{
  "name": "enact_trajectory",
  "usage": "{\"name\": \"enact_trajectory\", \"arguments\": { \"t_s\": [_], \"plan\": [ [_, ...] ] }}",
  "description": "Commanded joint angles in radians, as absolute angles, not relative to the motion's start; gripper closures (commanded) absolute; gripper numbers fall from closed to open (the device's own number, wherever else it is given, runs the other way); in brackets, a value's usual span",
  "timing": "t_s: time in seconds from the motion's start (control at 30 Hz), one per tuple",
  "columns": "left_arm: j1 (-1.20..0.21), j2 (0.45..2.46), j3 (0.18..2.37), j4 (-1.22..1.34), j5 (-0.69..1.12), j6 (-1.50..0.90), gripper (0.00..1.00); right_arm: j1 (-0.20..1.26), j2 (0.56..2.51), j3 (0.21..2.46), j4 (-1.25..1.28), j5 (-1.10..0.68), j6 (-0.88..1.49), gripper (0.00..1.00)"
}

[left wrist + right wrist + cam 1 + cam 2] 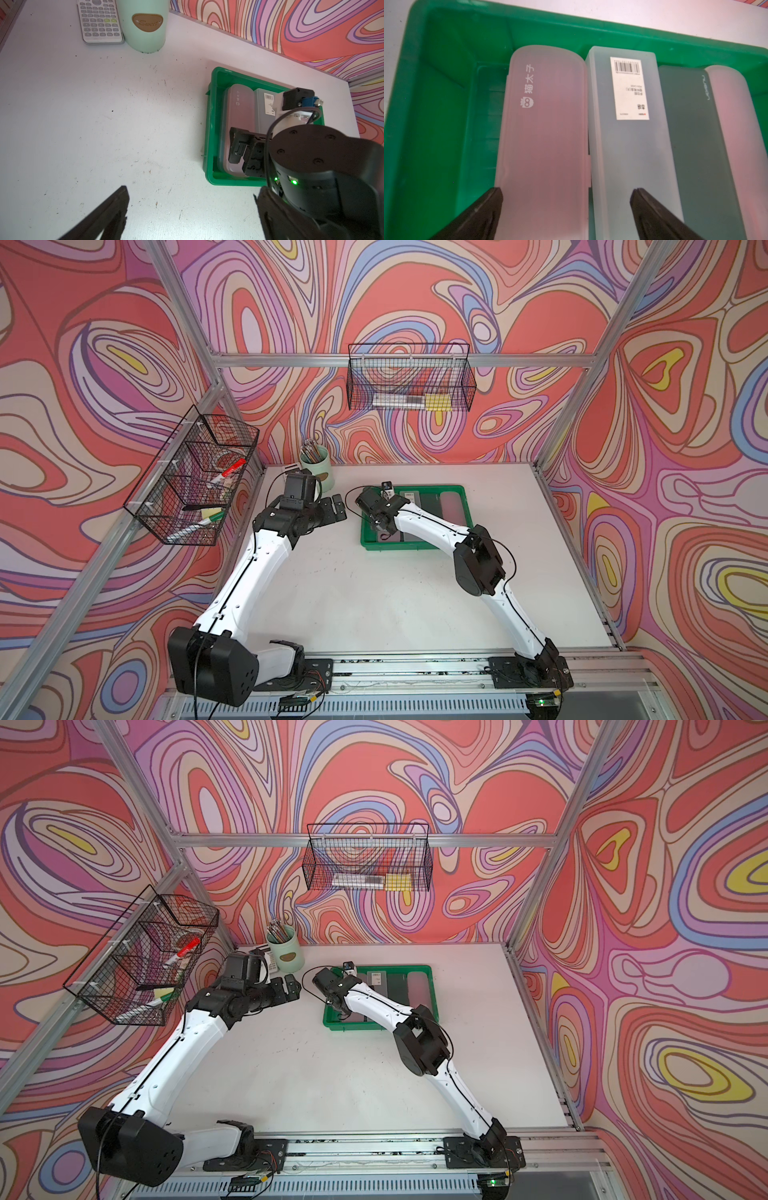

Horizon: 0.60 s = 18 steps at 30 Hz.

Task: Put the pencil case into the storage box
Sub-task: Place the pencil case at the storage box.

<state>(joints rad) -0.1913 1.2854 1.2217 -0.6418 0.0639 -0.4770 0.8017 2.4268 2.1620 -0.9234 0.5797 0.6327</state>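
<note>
Several cases (451, 508) lay side by side in the storage box (399, 546) in a top view. Left wrist view: the left end effector (191, 193) gaped empty over the tabletop (104, 124). Right wrist view: the right end effector (566, 193) spread wide, holding nothing, above the pink pencil case (544, 135); a skewed retreat might snag and drag it.

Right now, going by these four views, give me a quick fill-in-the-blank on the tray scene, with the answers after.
1. The storage box holds ____ pencil cases side by side.
2. The right gripper hangs with jaws ____ above the logo-printed pink pencil case.
3. Beside the mint cup lies a ____.
Missing words: four; open; calculator.
</note>
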Motion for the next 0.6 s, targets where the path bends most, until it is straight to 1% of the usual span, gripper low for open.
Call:
{"name": "enact_trajectory", "arguments": {
  "t_s": [0.0,0.07,0.2,0.4,0.57],
  "plan": [
    [-0.193,1.288,1.207,-0.633,0.068,-0.482,0.01,0.797,2.367,2.099,-0.941,0.565,0.609,0.02],
    [-0.193,1.284,1.21,-0.639,0.062,-0.486,0.01,0.798,2.334,2.077,-0.907,0.525,0.608,0.02],
    [-0.193,1.272,1.207,-0.651,0.059,-0.485,0.01,0.793,2.268,2.018,-0.882,0.52,0.651,0.02],
    [-0.193,1.247,1.197,-0.669,0.036,-0.483,0.01,0.734,2.134,1.799,-0.714,0.404,0.689,0.02],
    [-0.193,1.226,1.174,-0.669,0.041,-0.494,0.01,0.718,2.078,1.698,-0.652,0.38,0.681,0.03]
  ]
}}
